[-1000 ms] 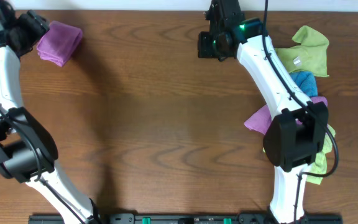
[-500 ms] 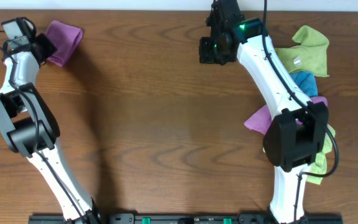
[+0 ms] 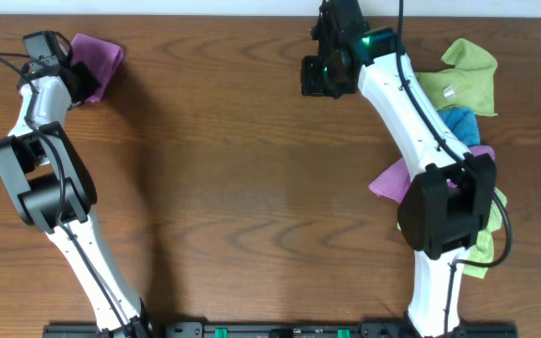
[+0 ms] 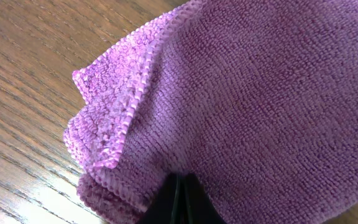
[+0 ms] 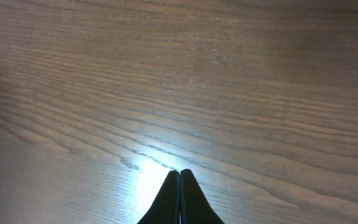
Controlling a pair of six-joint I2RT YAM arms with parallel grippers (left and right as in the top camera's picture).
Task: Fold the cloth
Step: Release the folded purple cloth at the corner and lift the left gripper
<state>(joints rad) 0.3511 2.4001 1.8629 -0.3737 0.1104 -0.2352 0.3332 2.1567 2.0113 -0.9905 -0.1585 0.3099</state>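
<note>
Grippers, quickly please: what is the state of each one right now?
Left gripper: closed, empty, tips over the folded cloth.
Right gripper: closed, empty, above the table.

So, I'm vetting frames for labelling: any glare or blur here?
Right wrist: bright glare on the wooden table just ahead of the shut right gripper, far wood soft. Left wrist: purple cloth sharp, evenly lit. Overhead: only soft shadows, all in focus.
</note>
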